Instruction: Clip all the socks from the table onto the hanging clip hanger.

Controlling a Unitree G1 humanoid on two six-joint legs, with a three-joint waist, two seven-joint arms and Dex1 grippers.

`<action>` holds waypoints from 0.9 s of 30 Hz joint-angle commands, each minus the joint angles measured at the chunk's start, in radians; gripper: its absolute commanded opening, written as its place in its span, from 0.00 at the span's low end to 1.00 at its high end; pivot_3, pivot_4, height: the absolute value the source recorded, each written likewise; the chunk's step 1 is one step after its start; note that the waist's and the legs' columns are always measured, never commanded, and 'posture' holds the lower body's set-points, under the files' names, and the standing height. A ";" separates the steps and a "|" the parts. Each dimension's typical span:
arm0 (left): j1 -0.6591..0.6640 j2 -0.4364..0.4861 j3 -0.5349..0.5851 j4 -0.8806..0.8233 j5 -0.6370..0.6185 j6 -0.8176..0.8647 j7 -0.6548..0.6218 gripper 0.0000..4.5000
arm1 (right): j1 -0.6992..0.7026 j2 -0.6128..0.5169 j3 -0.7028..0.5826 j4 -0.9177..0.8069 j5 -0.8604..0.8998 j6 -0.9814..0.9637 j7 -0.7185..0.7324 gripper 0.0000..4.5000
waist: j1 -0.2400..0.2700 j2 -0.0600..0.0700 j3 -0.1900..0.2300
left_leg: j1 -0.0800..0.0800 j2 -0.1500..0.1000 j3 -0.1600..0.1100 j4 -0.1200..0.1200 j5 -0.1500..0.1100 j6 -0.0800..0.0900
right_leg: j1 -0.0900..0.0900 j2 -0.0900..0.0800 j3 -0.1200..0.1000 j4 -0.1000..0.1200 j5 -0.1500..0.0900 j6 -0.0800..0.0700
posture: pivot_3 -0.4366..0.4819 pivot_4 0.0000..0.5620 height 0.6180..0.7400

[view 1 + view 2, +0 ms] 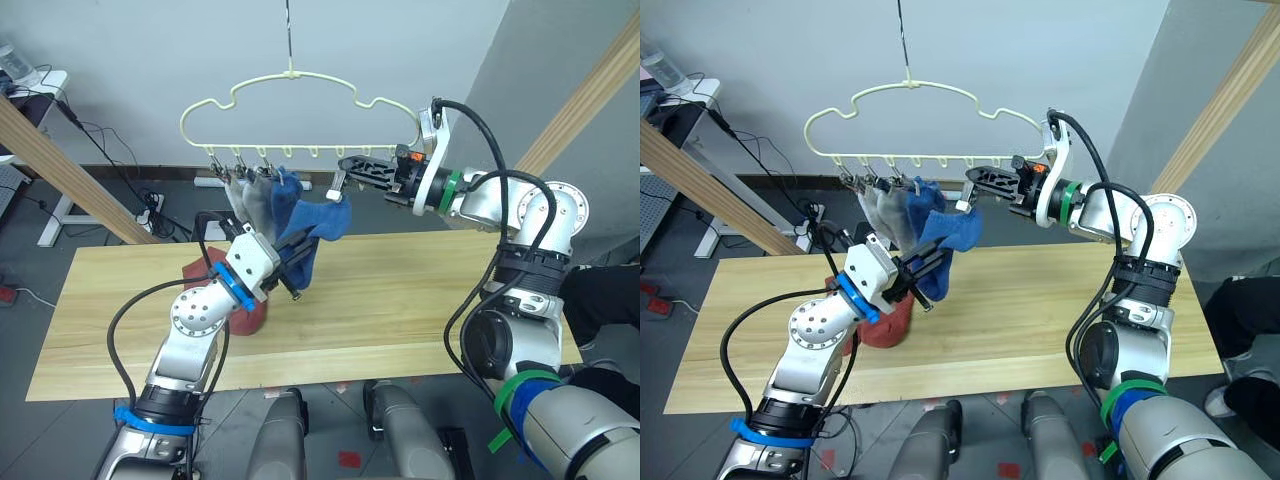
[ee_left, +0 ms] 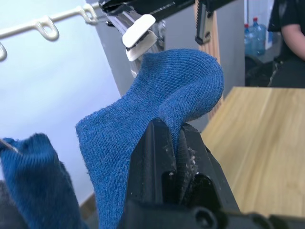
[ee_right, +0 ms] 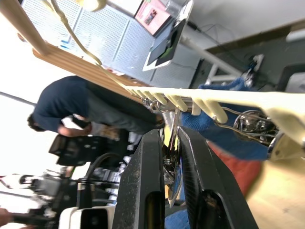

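Observation:
The pale yellow-green clip hanger (image 1: 290, 74) hangs over the table (image 1: 420, 300). Two grey socks (image 1: 250, 200) and one blue sock (image 1: 286, 195) hang from its left clips. My left gripper (image 1: 295, 270) is shut on a second blue sock (image 2: 157, 90) and holds its edge up just under a white-tipped clip (image 2: 140, 33). My right gripper (image 1: 347, 168) is at that clip from the right, its fingers (image 3: 152, 181) shut on the metal clip (image 3: 172, 157). Rust-red sock fabric (image 1: 245, 315) lies on the table under my left arm, partly hidden.
Pale wooden poles slant at the left (image 1: 60, 170) and the right (image 1: 585, 100). The hanger hangs from a thin cord (image 1: 288, 30). A person (image 3: 71, 105) stands behind the frame. The table's right half (image 1: 400, 330) is bare wood.

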 commanded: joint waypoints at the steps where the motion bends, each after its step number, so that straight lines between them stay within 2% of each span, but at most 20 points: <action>1: 0.026 -0.002 0.020 -0.063 -0.005 -0.024 0.023 0.00 | -0.034 -0.002 -0.049 0.021 0.047 0.032 -0.038 0.10 | 0.000 0.000 0.000 | 0.000 0.000 0.000 0.000 0.000 0.000 | 0.000 0.000 0.000 0.000 0.000 0.000 | 0.46 0.58 1.00; 10: 0.084 0.012 0.026 -0.138 -0.014 -0.030 0.030 0.00 | -0.050 -0.020 -0.067 0.070 0.041 0.029 -0.070 0.10 | 0.000 0.001 0.001 | 0.000 0.000 0.000 0.000 -0.001 0.001 | 0.000 0.000 0.000 0.000 0.000 0.000 | 0.47 0.60 1.00; 27: 0.091 0.013 0.048 -0.159 -0.022 -0.023 0.045 0.00 | -0.054 -0.028 -0.067 0.087 0.039 0.020 -0.082 0.10 | 0.001 0.001 0.001 | 0.000 0.000 0.000 0.000 -0.001 0.001 | 0.000 0.001 0.000 -0.001 -0.001 0.002 | 0.47 0.61 1.00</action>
